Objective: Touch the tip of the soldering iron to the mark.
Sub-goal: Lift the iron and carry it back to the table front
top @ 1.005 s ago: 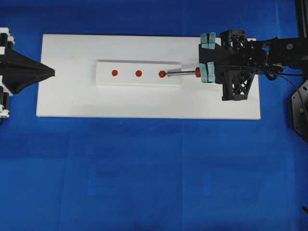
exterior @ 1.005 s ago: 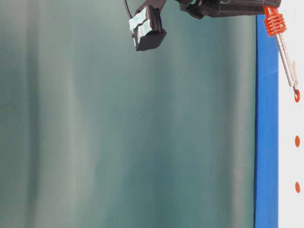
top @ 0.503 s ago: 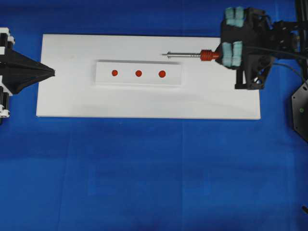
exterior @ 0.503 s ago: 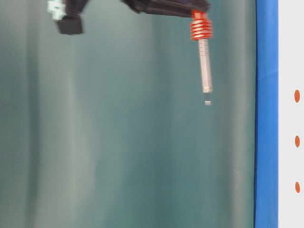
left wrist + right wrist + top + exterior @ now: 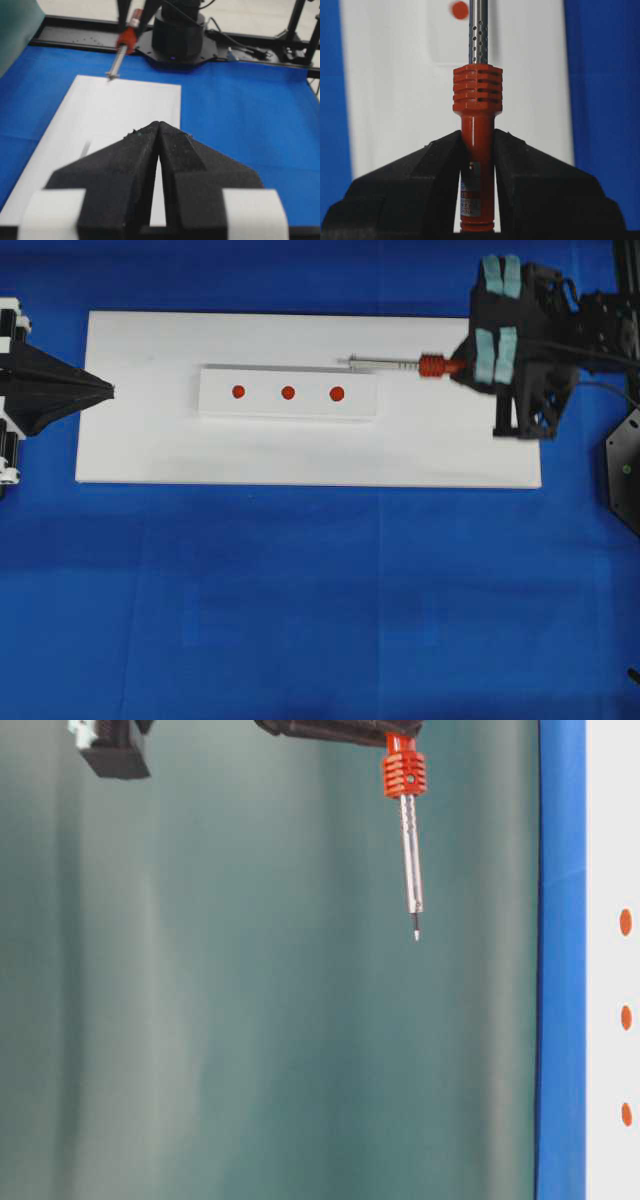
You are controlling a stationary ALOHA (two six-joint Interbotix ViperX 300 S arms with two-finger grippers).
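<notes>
above the white strip (image 5: 288, 393), off its right end, the right gripper (image 5: 477, 150) clamps the soldering iron (image 5: 400, 365) by its handle, tip lifted clear, likely withdrawing after touching the mark (image 5: 288, 393). left gripper (image 5: 158, 131) closed, empty.

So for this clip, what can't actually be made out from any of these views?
- Red-orange-handled soldering iron: its pointed tip is cut off by the top edge in the right wrist view.
- Centre red dot mark: in the left wrist view it is hidden behind the shut left gripper.
- Right gripper: cropped at the top edge in the table-level view.
</notes>
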